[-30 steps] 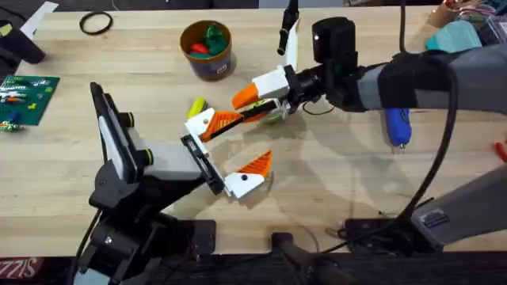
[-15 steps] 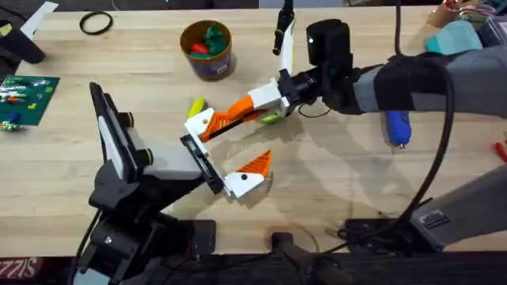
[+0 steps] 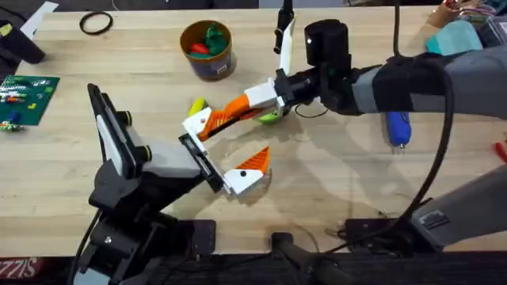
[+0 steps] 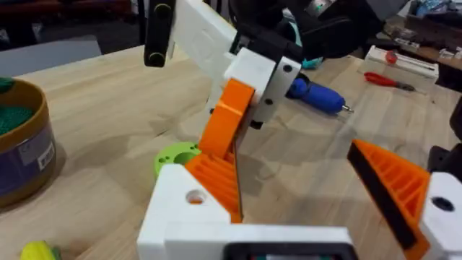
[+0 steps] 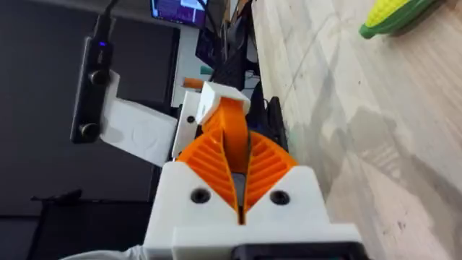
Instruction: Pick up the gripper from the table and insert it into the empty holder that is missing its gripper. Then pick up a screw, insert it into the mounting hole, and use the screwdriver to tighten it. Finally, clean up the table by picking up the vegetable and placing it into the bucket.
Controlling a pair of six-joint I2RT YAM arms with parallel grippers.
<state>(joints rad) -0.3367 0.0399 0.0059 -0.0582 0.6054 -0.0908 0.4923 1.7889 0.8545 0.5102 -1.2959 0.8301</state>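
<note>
Orange gripper (image 3: 207, 120) in right claw (image 3: 238, 111), holder (image 3: 200, 161) contact unclear.

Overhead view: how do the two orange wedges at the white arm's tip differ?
The gripper is pinched by the right gripper; the mounted finger is touched by nothing. The mounted finger's white base shows a black dot; the gripper's shows a pale hole. Both are orange ribbed wedges on white blocks.

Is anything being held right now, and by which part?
The right gripper holds the gripper by its orange wedge, clamped between the ribbed fingers; its white base block sticks out free.
</note>
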